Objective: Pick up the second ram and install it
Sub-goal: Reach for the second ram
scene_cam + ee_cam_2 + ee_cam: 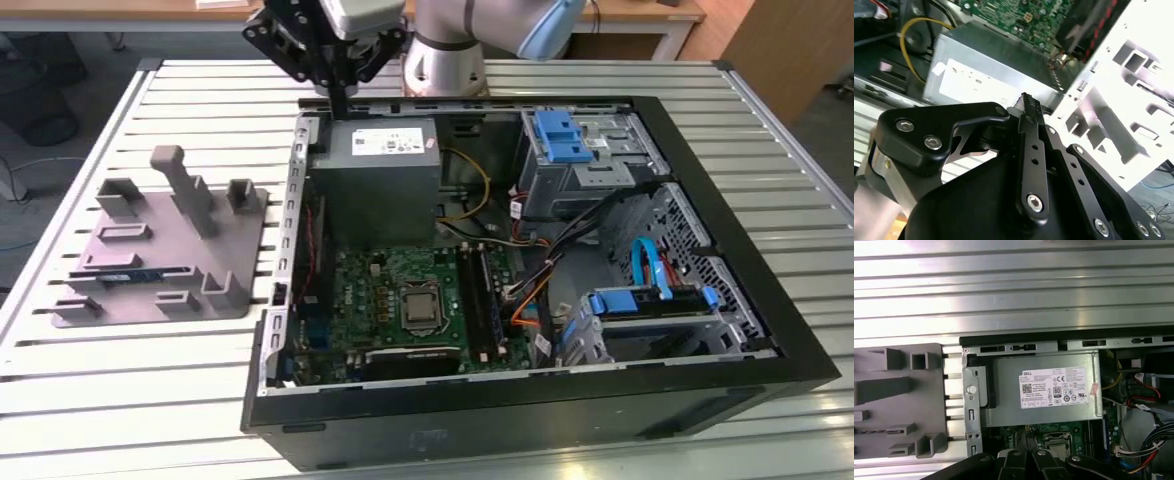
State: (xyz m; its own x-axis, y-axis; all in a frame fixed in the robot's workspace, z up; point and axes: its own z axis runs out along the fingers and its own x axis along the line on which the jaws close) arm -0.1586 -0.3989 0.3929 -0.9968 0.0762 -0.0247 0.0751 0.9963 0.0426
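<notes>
Ram in gray holder, well apart from hand

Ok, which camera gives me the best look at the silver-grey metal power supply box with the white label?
First wrist view: the power supply box lies square-on, whole top visible. Exterior view shows it whole but slanted; second wrist view, partly behind the gripper.

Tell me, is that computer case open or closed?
Open: the computer case has no side cover; motherboard and power supply lie exposed.
</notes>
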